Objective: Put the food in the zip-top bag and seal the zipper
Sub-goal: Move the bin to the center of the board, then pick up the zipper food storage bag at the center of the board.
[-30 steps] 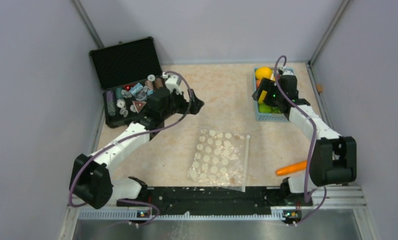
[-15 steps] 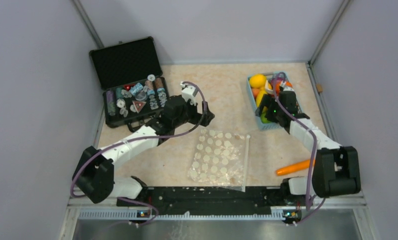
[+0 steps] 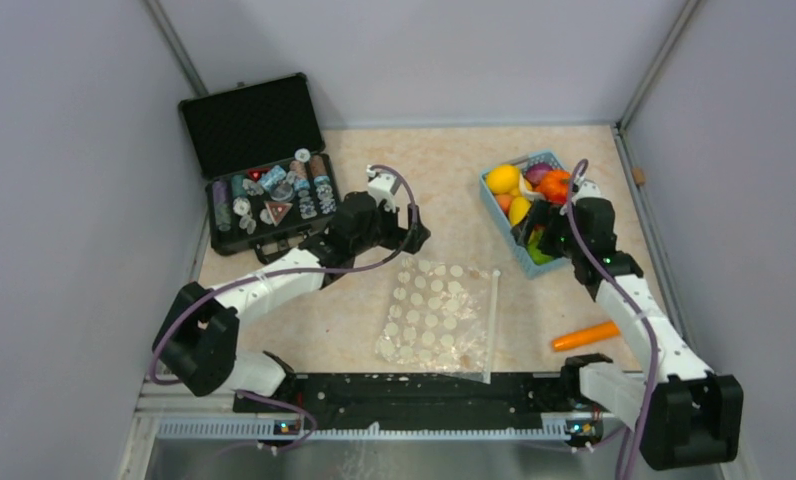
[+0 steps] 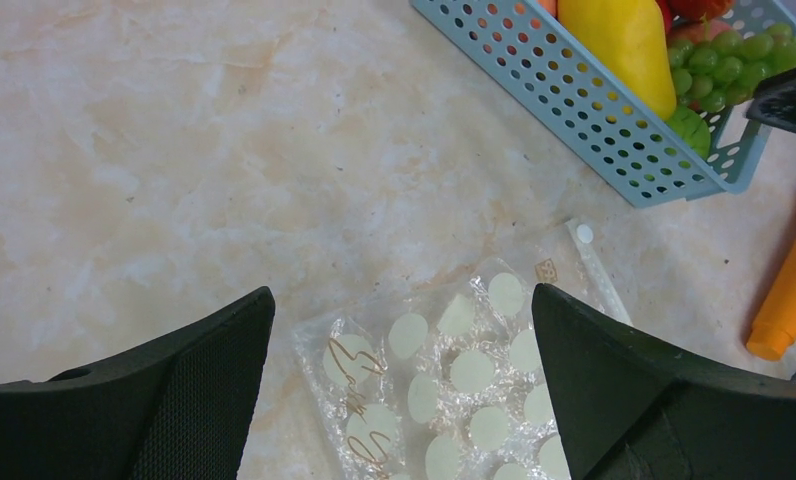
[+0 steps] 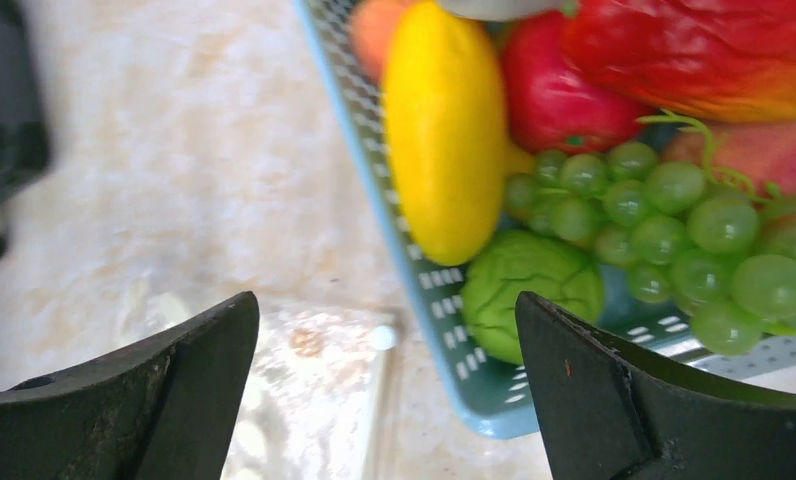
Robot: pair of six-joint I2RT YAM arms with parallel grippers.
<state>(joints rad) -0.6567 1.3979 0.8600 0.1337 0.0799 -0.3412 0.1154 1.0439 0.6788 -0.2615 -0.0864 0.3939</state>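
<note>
The zip-top bag (image 3: 437, 315) lies flat at the table's near middle, clear with white dots, its zipper (image 3: 493, 322) a white strip along the right edge. Most of the food sits in a light-blue basket (image 3: 496, 205): a yellow fruit (image 5: 444, 130), green grapes (image 5: 674, 220), a green vegetable (image 5: 529, 290) and red pieces (image 5: 554, 90). An orange carrot (image 3: 584, 336) lies alone on the table near the right. My left gripper (image 4: 402, 295) hovers open over the bag's far edge (image 4: 454, 380). My right gripper (image 5: 384, 310) is open above the basket's near left corner, holding nothing.
An open black case (image 3: 269, 195) of small trinkets stands at the far left, its lid raised. Grey walls close in the table on three sides. A small brown object (image 3: 639, 178) sits at the right wall. The basket (image 4: 594, 130) lies just right of the bag's far corner.
The basket has slid left and turned at an angle while my right arm drew back toward me. My left gripper moved right and nearer, reaching the bag's far edge.
</note>
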